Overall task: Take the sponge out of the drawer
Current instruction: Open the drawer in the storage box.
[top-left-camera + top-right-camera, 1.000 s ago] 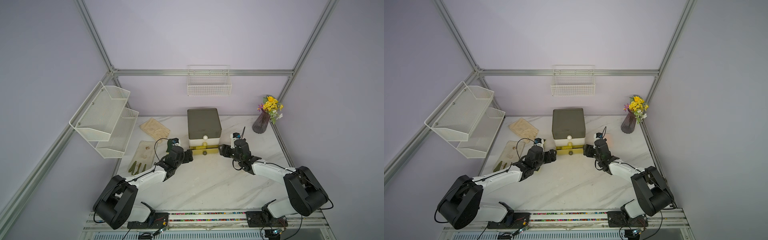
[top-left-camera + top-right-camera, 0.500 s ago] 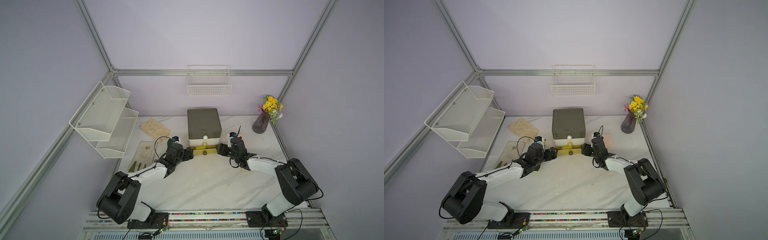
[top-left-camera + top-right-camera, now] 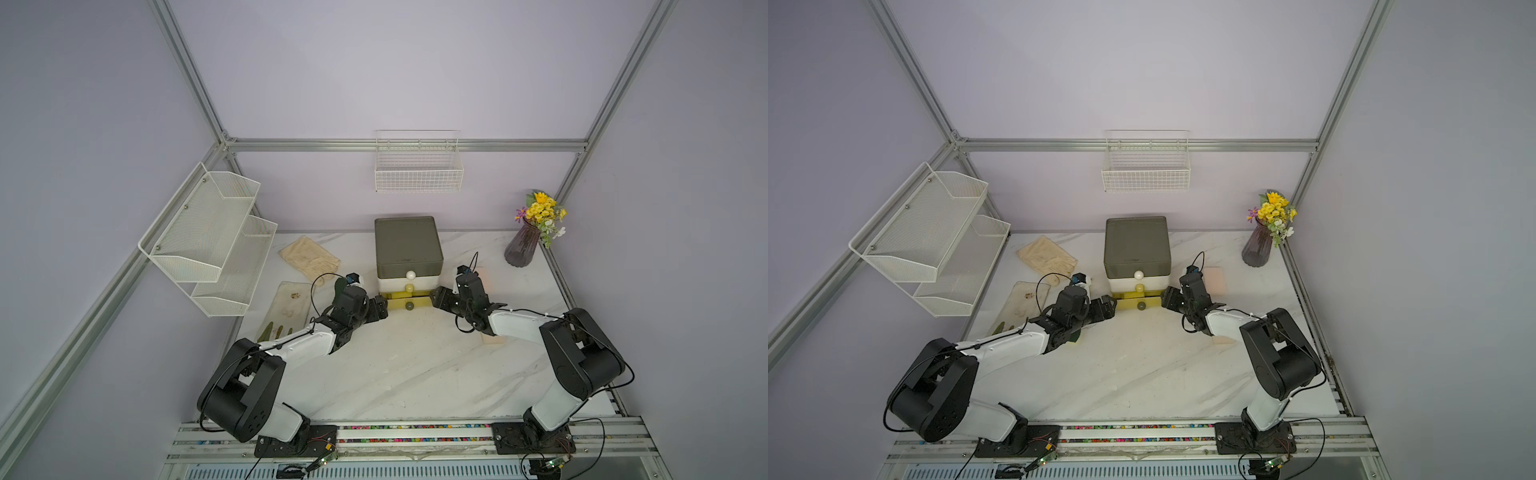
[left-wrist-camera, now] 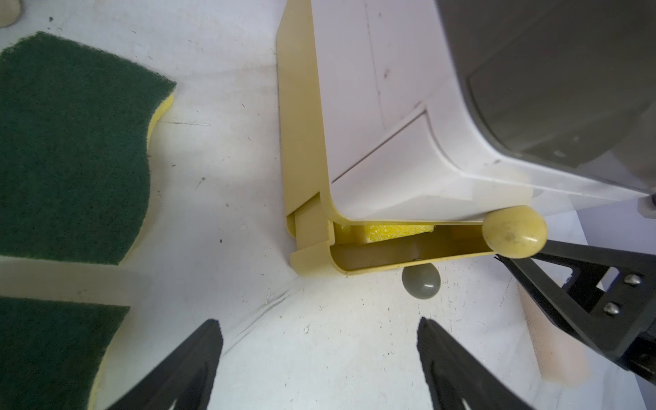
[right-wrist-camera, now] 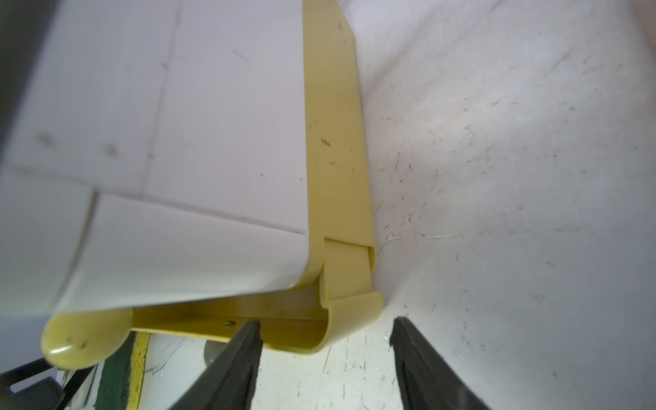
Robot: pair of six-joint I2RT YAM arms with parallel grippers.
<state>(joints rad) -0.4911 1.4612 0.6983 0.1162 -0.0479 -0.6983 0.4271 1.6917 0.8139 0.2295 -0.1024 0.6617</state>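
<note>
Tabletop scene: two robot arms meet at a small three-drawer plastic chest [image 3: 407, 249] on a white marbled table [image 3: 415, 365].

Off the outer finger of the left gripper [image 4: 317, 330], a green-topped yellow scouring sponge [image 4: 71, 149] lies on the table (not the sponge wanted). This gripper's jaws stand wide and hold nothing.

Just ahead of its fingertips is the mustard-yellow bottom drawer [image 4: 390, 261], with a round grey knob [image 4: 421, 284] on its front. It is pulled out only a little. Through the narrow gap shows the bright yellow foam sponge [image 4: 390, 230], inside the drawer and mostly hidden under the white drawer above.

Further right, the right gripper [image 5: 326, 328] has its jaws partly apart, straddling the drawer's front corner. One finger is over the opening and the other outside it. Whether they touch the plastic cannot be told.

Likely risks:
- The slot looks too tight for fingers, so reaching in now could jam them against the drawer above.
- A pull at one corner could skew the drawer or drag the light chest.
- The grippers are close together and could collide.
- The loose sponge could be picked by mistake.
</note>
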